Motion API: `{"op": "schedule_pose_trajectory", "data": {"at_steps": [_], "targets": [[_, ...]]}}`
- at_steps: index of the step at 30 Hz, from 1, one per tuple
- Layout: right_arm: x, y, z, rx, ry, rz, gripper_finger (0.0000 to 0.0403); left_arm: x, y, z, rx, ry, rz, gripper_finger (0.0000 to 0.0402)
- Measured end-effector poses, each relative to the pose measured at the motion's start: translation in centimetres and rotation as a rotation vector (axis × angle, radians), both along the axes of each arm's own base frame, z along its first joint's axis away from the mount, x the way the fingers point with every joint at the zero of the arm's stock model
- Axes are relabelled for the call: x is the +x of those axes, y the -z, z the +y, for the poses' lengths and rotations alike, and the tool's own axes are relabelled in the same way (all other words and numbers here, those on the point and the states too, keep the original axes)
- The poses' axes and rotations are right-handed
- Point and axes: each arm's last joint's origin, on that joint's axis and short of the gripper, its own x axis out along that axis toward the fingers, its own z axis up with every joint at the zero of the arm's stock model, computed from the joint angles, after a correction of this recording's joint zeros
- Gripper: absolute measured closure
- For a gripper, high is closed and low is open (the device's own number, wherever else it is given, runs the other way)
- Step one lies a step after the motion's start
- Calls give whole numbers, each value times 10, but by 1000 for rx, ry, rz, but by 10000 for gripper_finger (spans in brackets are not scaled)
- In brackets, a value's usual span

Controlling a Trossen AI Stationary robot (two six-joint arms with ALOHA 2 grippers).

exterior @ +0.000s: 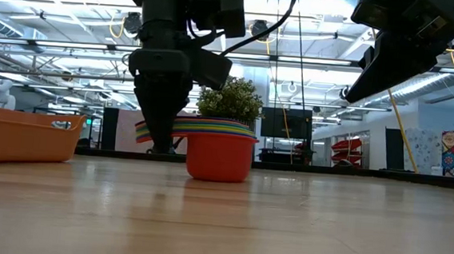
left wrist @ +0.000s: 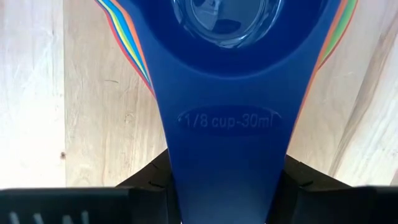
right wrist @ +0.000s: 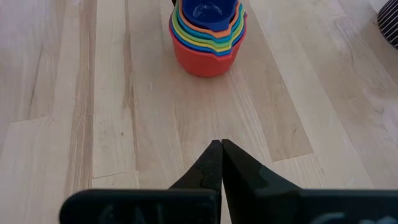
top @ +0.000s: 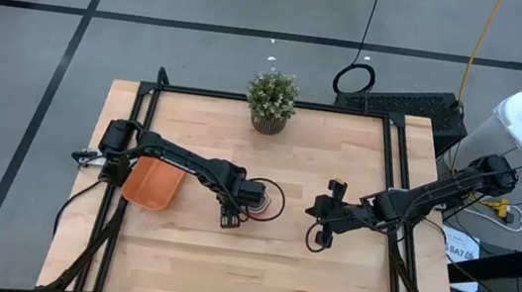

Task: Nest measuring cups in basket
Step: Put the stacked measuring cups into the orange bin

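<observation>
From above, my left tool [top: 233,214] sits near the middle of the table [top: 324,283], clamped on the handles of the measuring cups [top: 261,201], which stand nested in one stack on the wood; the basket [top: 153,184] lies toward the table's left edge, partly under my left arm, apart from the stack; my right tool [top: 318,216] hangs right of centre, clenched on nothing, well apart from the cups; a potted plant [top: 272,100] stands at the middle of the far edge.

At table height, the measuring cups [exterior: 218,152] show as a red outer cup resting on the table [exterior: 220,223], the coloured rims of the others layered inside it; my left tool [exterior: 163,106] comes down just beside the stack, on its handle side; the basket [exterior: 20,136] sits off to that same side, clear of the cups; the potted plant [exterior: 230,100] rises behind the stack.

Through my left wrist camera, the flat dark blue handle [left wrist: 229,149] of the topmost cup, marked 1/8 cup, 30 ml, runs between my two fingers [left wrist: 146,186], which press its edges; stripes of the other cups' handles fan out beneath it.

Through my right wrist camera, my right tool [right wrist: 221,147] is shut tight, fingertips touching, above bare wood; the measuring cups [right wrist: 207,34] stand ahead of it, dark blue innermost, red outermost.
</observation>
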Motion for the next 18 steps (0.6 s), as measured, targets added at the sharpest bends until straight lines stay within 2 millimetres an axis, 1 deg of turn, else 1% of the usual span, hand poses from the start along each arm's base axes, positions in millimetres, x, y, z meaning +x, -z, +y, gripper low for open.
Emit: {"op": "schedule_pose_trajectory", "data": {"at_steps": [18], "targets": [[0, 0, 0, 0, 0, 0, 403, 0, 0, 0, -2, -20, 0, 254]]}}
